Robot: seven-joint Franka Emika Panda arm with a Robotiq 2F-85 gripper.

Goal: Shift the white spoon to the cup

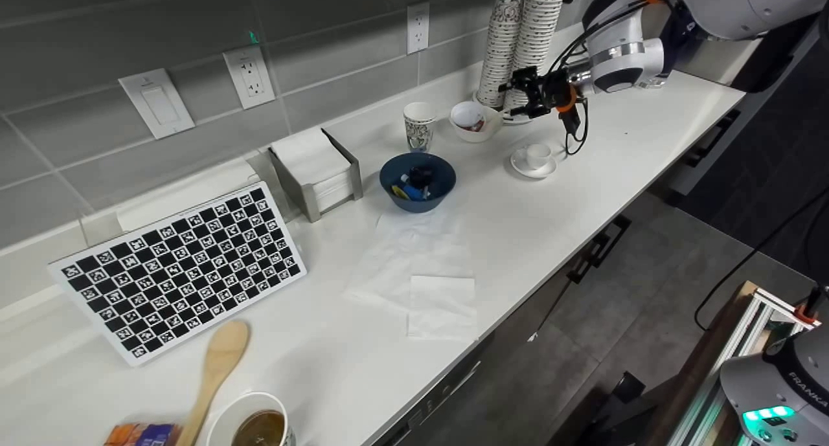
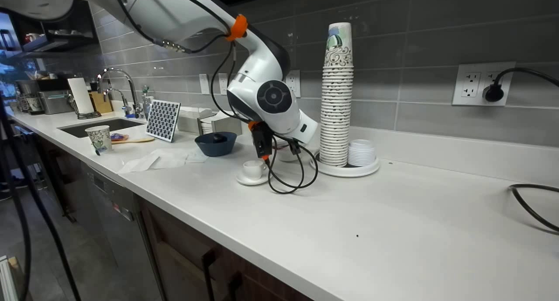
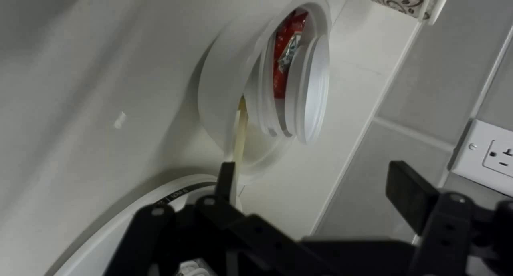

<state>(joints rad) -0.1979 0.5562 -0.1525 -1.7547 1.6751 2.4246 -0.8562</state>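
A white bowl (image 1: 478,134) stands near the wall and holds small white dishes (image 3: 316,91) and a red packet (image 3: 286,55). A pale, slim handle (image 3: 240,138), seemingly the white spoon's, leans out of this bowl in the wrist view; the spoon's head is hidden. My gripper (image 1: 508,100) is open beside the bowl. In the wrist view its jaws (image 3: 314,178) are wide apart; the handle runs along the inner side of one fingertip, and I cannot tell if they touch. The white cup (image 1: 538,155) stands upright on a saucer (image 1: 530,169); the cup also shows in an exterior view (image 2: 253,169).
Tall stacks of paper cups (image 2: 337,113) stand on a round white tray (image 2: 349,171) close to the gripper. A blue bowl (image 1: 418,200), a paper cup (image 1: 419,125) and a napkin holder (image 1: 311,197) stand further along. The tiled wall (image 3: 364,184) is close behind the bowl.
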